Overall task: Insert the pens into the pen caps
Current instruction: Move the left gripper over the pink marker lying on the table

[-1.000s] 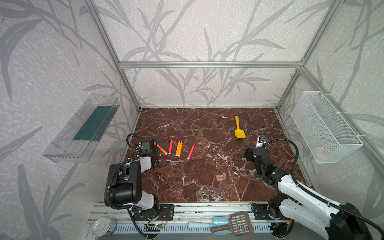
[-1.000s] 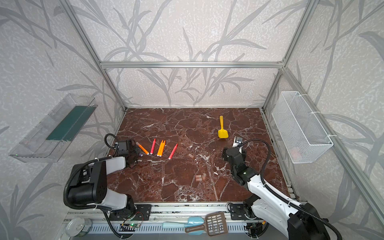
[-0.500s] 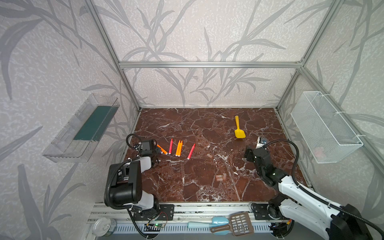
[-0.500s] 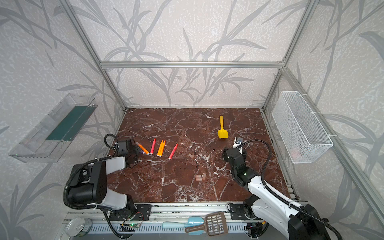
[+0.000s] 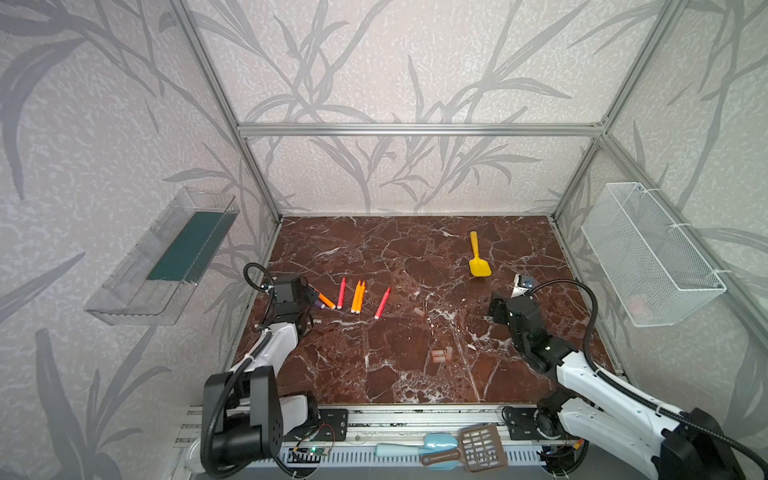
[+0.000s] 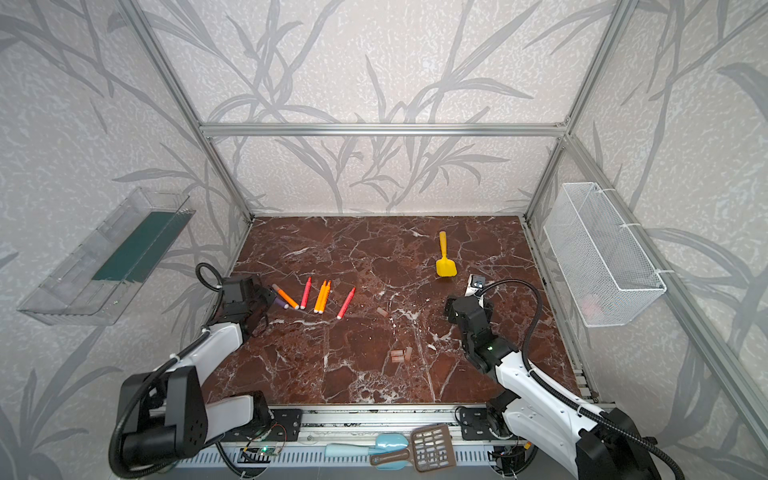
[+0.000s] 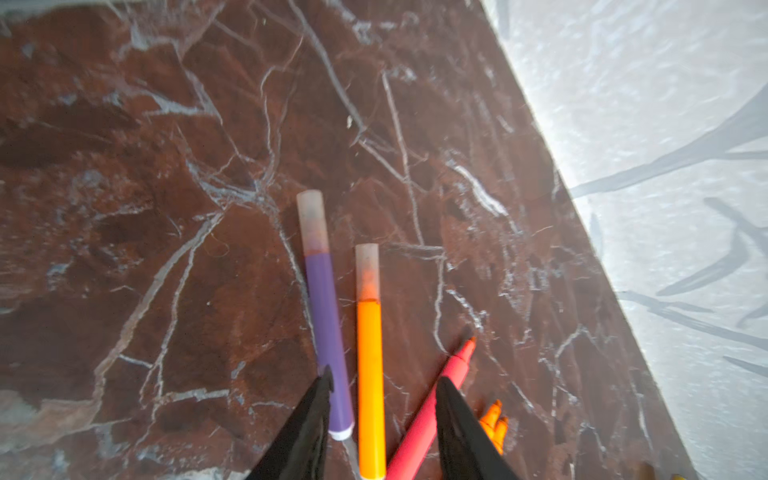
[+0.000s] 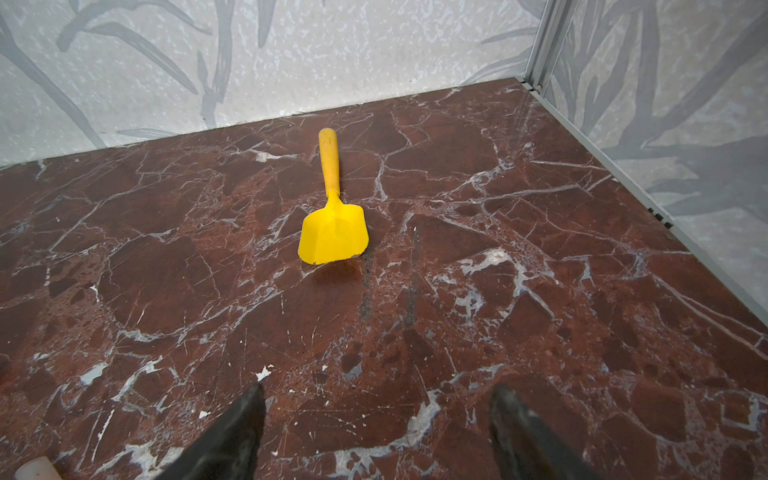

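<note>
**Left claw parted over capped pens; right claw wide**

1. Left gripper (image 7: 384, 376): the jaws are standing narrowly apart and are gripping nothing. It is hovering low over the marble tabletop (image 5: 374, 374), near the left edge. In the left wrist view, one finger (image 7: 316, 415) is overlapping the side of the purple pen (image 7: 328, 332), and the capped orange pen (image 7: 369, 374) is lying in the gap between the two fingers.
2. Capped pens: the purple pen and the capped orange pen are lying side by side, each wearing a translucent cap (image 7: 311, 220) on its tip.
3. Uncapped pens: a red-pink pen (image 7: 432, 399) is lying just beside the capped orange pen with its tip bare. In both top views, two uncapped orange pens (image 5: 358, 296) are lying together further from the left edge, and a second red-pink pen (image 5: 382, 303) is lying beyond them toward the centre.
4. Loose caps: a single pen cap (image 5: 418, 311) is lying near the centre of the tabletop. Three pen caps (image 5: 440, 354) are lying together closer to the front edge.
5. Right gripper (image 8: 377, 390): the jaws are standing wide apart and are holding nothing. It is hovering near the right edge, facing a yellow toy shovel (image 8: 332, 232) that is lying toward the back right corner.
</note>
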`<state>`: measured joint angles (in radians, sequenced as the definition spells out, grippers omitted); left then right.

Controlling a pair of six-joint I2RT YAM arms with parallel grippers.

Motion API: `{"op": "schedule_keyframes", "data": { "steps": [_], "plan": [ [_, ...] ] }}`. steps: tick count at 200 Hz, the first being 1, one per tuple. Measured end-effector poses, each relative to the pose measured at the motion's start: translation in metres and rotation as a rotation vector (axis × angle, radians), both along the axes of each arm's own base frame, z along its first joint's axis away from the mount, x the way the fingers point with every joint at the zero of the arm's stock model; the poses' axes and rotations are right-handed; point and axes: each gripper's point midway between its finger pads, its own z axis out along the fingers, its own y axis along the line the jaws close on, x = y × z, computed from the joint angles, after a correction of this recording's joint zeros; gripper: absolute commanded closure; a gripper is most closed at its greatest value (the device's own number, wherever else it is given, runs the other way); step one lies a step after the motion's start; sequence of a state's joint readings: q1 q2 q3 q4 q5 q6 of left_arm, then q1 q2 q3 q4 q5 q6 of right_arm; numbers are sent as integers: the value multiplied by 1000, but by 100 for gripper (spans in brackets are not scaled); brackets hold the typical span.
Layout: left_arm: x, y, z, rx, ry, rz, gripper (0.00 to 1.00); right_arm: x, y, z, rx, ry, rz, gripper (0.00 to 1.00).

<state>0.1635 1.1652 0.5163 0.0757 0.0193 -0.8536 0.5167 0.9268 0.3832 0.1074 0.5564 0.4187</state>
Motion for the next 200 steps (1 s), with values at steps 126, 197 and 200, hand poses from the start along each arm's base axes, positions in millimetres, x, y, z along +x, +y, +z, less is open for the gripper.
{"op": "schedule_keyframes", "data": {
  "steps": [126, 197, 200],
  "plan": [
    [-37, -192, 69, 191, -220, -812, 43, -1, 2, -4, 1, 16, 14, 17],
    [-48, -274, 11, 294, -48, -1130, 54, -1, 3, -5, 3, 23, 22, 17],
    [-48, -275, 11, 298, -45, -1134, 54, -1, 3, -5, 3, 22, 22, 17]
  ]
}}
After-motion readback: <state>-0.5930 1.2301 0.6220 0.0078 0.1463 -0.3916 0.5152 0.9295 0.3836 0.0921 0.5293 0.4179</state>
